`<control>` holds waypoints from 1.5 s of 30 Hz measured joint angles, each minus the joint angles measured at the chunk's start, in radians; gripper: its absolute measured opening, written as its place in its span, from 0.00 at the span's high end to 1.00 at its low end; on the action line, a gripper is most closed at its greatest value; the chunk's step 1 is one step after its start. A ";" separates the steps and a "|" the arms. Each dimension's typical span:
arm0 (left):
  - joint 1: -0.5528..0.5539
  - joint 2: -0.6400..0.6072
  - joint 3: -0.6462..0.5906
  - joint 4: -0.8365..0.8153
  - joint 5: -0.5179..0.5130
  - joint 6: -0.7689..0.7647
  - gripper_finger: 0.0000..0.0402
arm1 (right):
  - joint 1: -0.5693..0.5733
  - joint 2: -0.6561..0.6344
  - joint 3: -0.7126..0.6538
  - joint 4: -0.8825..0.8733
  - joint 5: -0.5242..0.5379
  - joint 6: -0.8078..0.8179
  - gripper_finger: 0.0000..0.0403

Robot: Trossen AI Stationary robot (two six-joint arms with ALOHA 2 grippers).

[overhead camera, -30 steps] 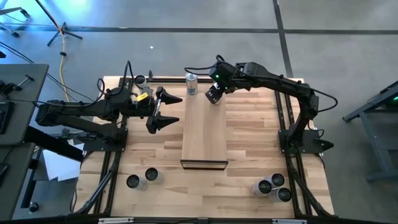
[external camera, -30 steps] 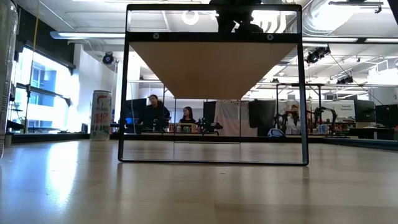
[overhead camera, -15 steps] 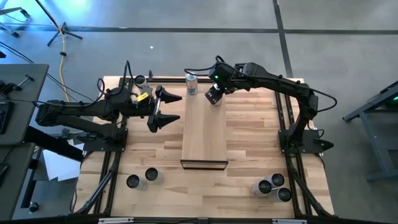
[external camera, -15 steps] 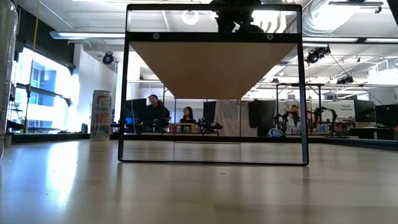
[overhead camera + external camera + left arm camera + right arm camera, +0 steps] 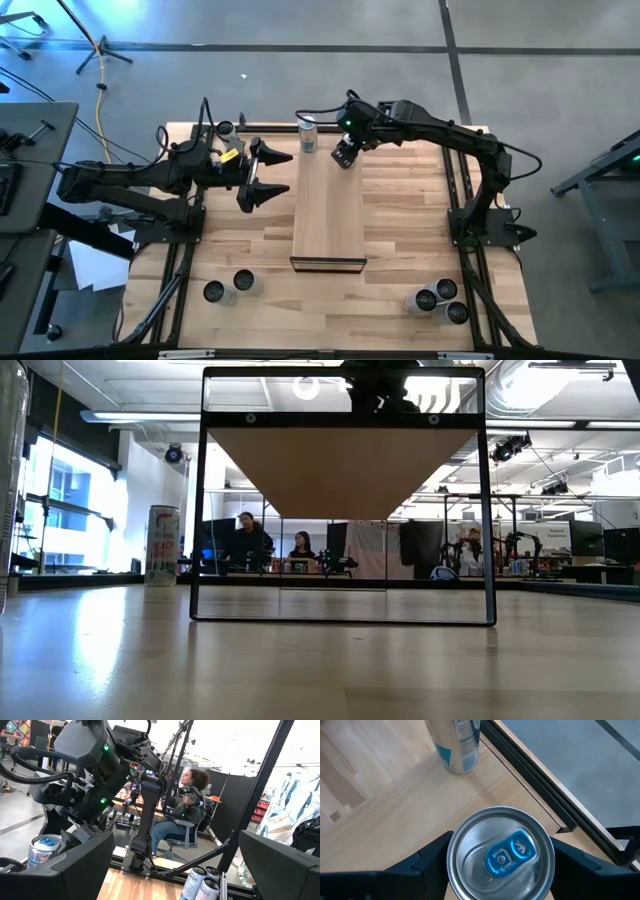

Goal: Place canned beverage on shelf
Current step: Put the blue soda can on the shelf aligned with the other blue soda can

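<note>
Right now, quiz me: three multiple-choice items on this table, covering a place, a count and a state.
1. The right gripper is: A over the shelf's far end; B among the near cans; C off the table.
2. Cans in the near-right group: A one; B three; C five.
3. The left gripper is: A shut on a can; B open, empty; C out of sight.
Answers: A, it hangs above the shelf beside a standing can; B, three tops show; B, its jaws stand apart, nothing between.
</note>
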 joint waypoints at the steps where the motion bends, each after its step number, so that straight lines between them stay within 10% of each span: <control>1: 0.000 0.000 0.000 0.000 0.000 0.000 0.00 | 0.000 0.000 0.000 -0.001 0.000 -0.008 0.36; 45: 0.000 0.000 0.000 0.000 0.000 0.000 0.00 | -0.037 -0.001 0.187 -0.167 -0.134 -0.369 0.20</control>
